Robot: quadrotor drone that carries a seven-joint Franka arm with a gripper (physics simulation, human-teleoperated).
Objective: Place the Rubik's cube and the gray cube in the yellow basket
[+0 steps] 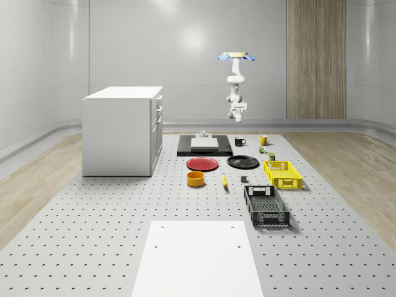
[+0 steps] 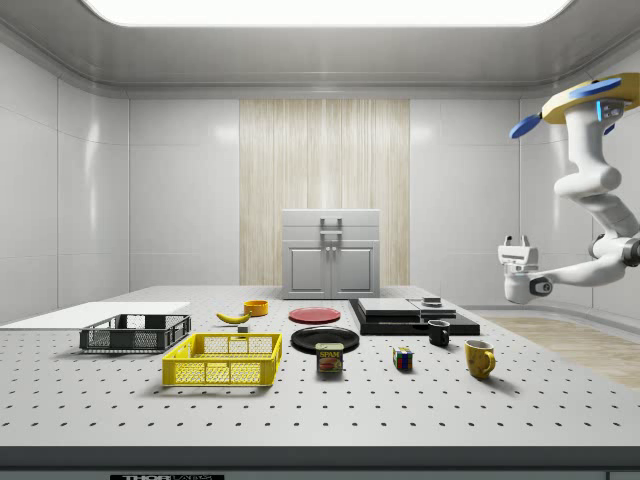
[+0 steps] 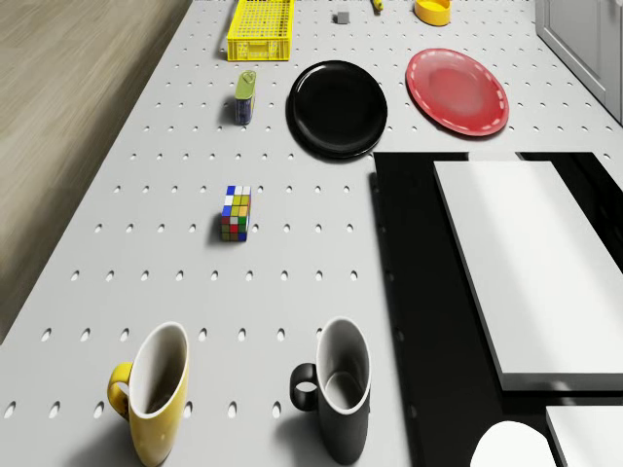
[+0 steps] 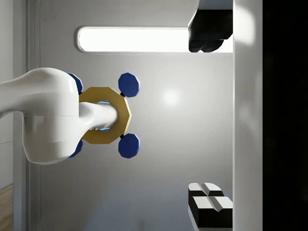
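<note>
Tabletop Rubik's cube (image 2: 403, 359) — gripper (image 2: 517, 262) high above

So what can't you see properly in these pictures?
Gray cube: too small in the drone view to show any detail.
Yellow basket: its far end is cut off by the drone view's edge.
Yellow bowl: mostly cut off by the same edge.
Robot arm: partly cut off by the side view's right edge.

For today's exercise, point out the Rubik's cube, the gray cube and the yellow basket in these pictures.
Rubik's cube (image 3: 236, 213): drone view, on its coloured top and side.
Gray cube (image 3: 342, 17): drone view, on its top face.
Yellow basket (image 2: 223, 372): side view, on its near mesh wall.
</note>
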